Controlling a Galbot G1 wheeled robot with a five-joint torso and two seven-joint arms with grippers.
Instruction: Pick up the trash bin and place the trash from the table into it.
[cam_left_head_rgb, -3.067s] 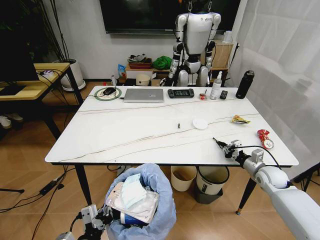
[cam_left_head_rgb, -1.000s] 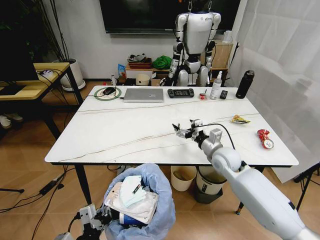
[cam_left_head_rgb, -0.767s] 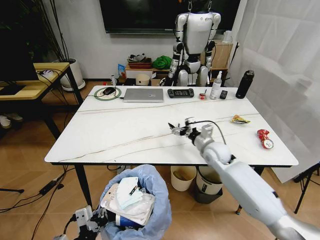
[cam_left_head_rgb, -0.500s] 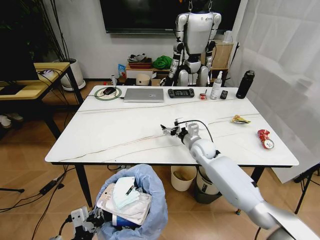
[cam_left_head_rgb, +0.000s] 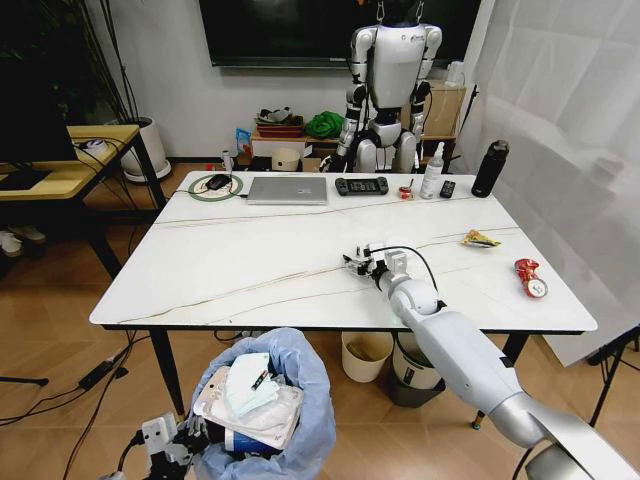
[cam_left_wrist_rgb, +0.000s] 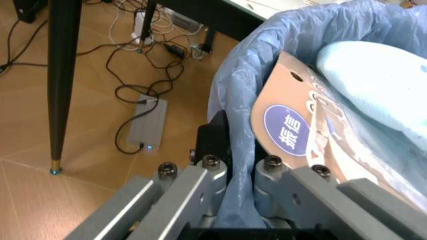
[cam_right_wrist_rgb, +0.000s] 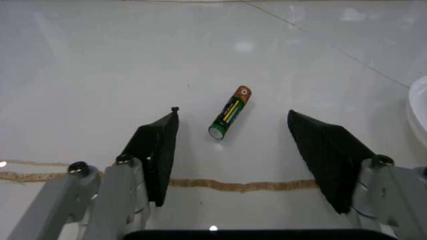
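- The small battery shows between your right gripper's fingers in the head view; from the right wrist you see it lying flat on the table (cam_left_head_rgb: 250, 260) between the spread fingers, touching neither, its long axis running slantwise between them, orange tip pointing away from the wrist.
- A white round lid (cam_right_wrist_rgb: 419, 110) is cut off at the wrist picture's edge.
- Your left gripper (cam_left_wrist_rgb: 233, 172) is clamped on the trash bin (cam_left_head_rgb: 270, 405) (rim and blue bag pinched between its fingers), low beside the table's near edge; the bin is stuffed with a cardboard carton (cam_left_wrist_rgb: 300, 130) and pale tissue.
- Farther right on the marble top lie a yellow wrapper (cam_left_head_rgb: 481, 238) and a crushed red can (cam_left_head_rgb: 528, 277); a laptop (cam_left_head_rgb: 287, 190) sits along the far edge.
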